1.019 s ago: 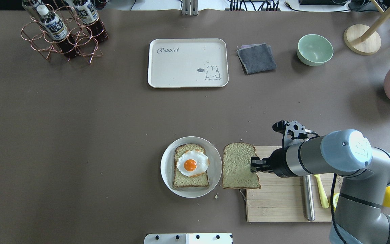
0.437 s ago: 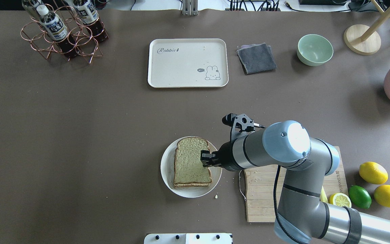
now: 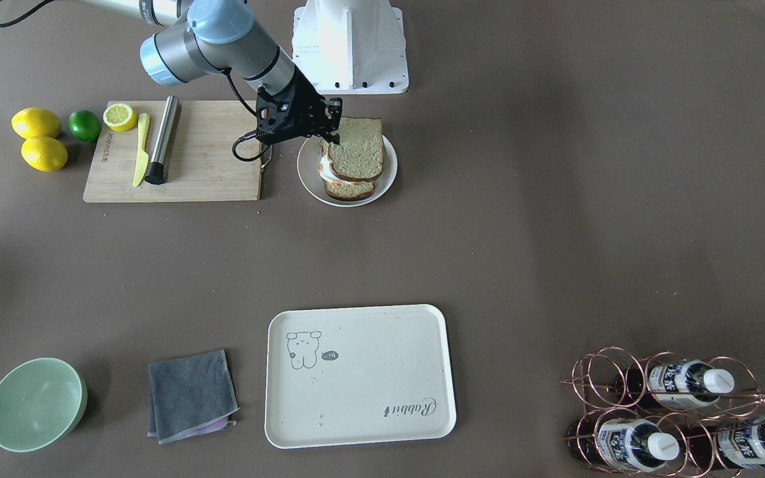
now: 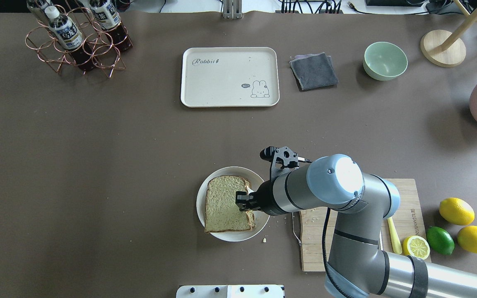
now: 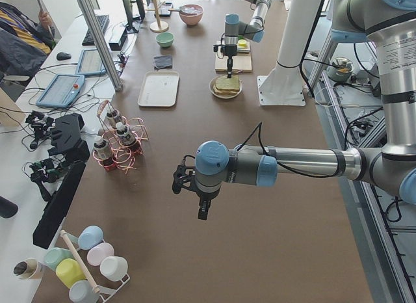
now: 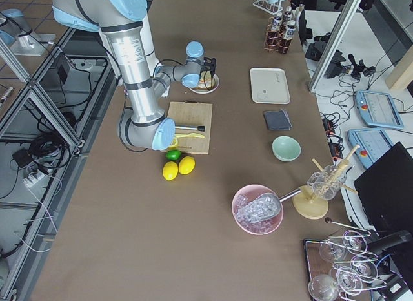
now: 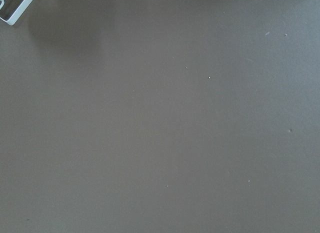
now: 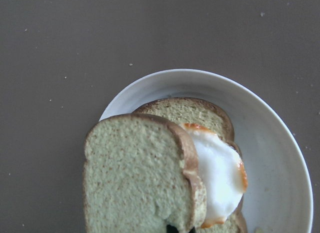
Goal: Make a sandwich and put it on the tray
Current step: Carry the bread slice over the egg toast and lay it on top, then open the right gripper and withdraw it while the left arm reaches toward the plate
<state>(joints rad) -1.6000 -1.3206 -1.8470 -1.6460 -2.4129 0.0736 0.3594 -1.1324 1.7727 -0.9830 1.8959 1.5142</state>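
Observation:
My right gripper (image 4: 242, 203) is shut on the right edge of the top bread slice (image 4: 224, 203) and holds it just over the round white plate (image 4: 259, 179). On the plate lie the lower slice (image 8: 190, 110) and the fried egg (image 8: 217, 173). The held slice sits shifted off them, so part of the egg shows in the right wrist view. The cream tray (image 4: 230, 76) with the "Rabbit" script stands empty at the far middle of the table. My left gripper (image 5: 201, 212) shows only in the exterior left view, far from the plate, and I cannot tell whether it is open.
A wooden cutting board (image 4: 346, 236) with a yellow knife (image 4: 392, 238) lies right of the plate. Lemons (image 4: 456, 211) and a lime (image 4: 440, 240) lie beside it. A grey cloth (image 4: 314, 71), a green bowl (image 4: 385, 60) and a bottle rack (image 4: 77, 39) stand along the far side.
My right gripper has carried the bread slice left from the cutting board's edge to over the plate. The slice now covers the egg in the overhead view.

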